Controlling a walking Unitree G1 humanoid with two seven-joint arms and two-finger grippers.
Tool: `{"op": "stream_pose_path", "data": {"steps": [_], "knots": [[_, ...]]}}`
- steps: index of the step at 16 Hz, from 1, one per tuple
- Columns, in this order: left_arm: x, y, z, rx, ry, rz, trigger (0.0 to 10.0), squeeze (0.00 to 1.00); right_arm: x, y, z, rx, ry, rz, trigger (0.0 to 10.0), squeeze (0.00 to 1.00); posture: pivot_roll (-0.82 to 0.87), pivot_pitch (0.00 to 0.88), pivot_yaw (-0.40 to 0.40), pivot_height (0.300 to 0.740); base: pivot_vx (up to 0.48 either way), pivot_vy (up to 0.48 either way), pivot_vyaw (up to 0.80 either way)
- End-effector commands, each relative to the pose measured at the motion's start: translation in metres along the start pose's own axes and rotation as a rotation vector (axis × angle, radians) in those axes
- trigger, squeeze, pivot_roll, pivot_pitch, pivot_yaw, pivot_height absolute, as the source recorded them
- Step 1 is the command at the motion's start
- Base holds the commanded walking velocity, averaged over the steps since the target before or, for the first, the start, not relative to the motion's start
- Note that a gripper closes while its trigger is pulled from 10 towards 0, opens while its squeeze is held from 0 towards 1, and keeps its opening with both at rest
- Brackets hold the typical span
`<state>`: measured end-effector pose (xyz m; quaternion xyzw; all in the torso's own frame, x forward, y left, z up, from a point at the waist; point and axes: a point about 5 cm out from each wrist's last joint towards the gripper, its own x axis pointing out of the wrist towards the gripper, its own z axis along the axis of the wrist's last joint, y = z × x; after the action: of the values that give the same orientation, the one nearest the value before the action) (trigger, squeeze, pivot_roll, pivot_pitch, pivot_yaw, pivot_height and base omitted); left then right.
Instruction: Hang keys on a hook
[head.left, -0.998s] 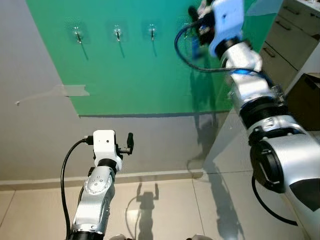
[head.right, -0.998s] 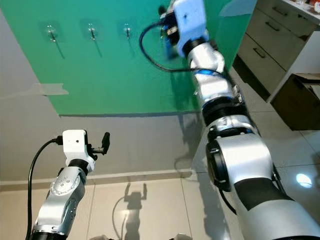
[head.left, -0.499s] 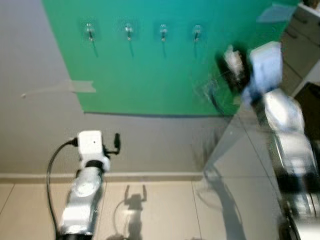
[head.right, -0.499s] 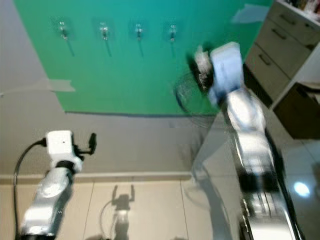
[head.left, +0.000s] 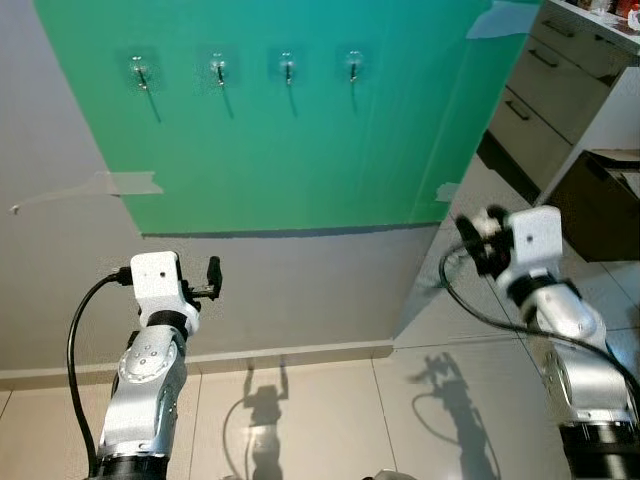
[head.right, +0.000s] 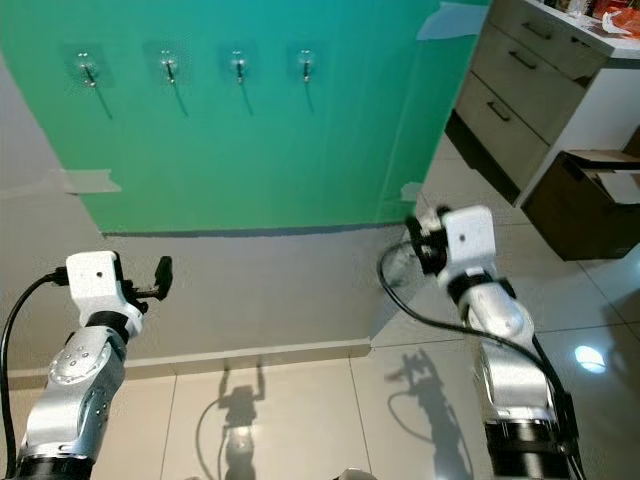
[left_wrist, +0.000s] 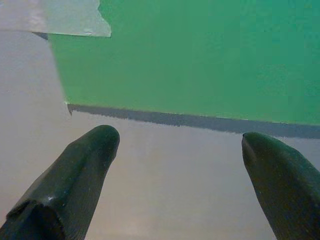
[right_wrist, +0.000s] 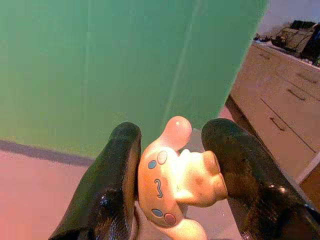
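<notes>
The right pincer (right_wrist: 170, 170) is clamping a pale, rounded cartoon-dog keychain figure (right_wrist: 175, 182) between its two black fingers, sitting at the centre right of the left eye view (head.left: 478, 240), low and well apart from the hooks. The figure is looking smooth, light and slightly squashy, so it is likely slipping easily; holding its plump body and leaving the ring end free seems wisest, though the keys themselves are hidden. Four small clear adhesive hooks (head.left: 287, 68) are lining the upper left of the green wall panel (head.left: 300, 150). The left pincer (left_wrist: 180, 165) is hanging spread wide, grasping nothing.
</notes>
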<state>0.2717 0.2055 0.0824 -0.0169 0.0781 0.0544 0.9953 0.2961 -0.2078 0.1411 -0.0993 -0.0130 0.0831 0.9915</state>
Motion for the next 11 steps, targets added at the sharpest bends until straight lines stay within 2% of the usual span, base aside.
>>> {"op": "stream_pose_path", "data": {"steps": [1, 4, 6, 9, 11], "knots": [[0.001, 0.0, 0.006, 0.007, -0.024, -0.001, 10.0, 0.0, 0.003, 0.003, 0.004, 0.005, -0.013, 0.005, 10.0, 0.0, -0.06, 0.0, -0.016, 0.74, 0.42, 0.0, 0.0], [0.002, -0.001, 0.009, 0.02, -0.037, 0.001, 10.0, 0.0, 0.006, 0.009, 0.006, 0.005, -0.018, 0.017, 10.0, 0.0, -0.06, 0.0, -0.012, 0.74, 0.43, 0.0, 0.0], [0.001, -0.009, 0.011, 0.041, -0.05, -0.03, 10.0, 0.0, 0.007, 0.02, 0.006, 0.012, -0.007, 0.041, 10.0, 0.0, -0.06, 0.0, -0.008, 0.74, 0.442, 0.0, 0.0], [0.0, -0.013, 0.01, 0.057, -0.048, -0.052, 10.0, 0.0, 0.007, 0.025, 0.005, 0.014, -0.005, 0.052, 10.0, 0.0, -0.06, 0.0, -0.005, 0.74, 0.441, 0.0, 0.0], [0.0, -0.016, 0.009, 0.053, -0.047, -0.06, 10.0, 0.0, 0.008, 0.026, 0.005, 0.015, -0.003, 0.052, 10.0, 0.0, -0.06, 0.0, -0.003, 0.74, 0.0, 0.0, 0.0]]}}
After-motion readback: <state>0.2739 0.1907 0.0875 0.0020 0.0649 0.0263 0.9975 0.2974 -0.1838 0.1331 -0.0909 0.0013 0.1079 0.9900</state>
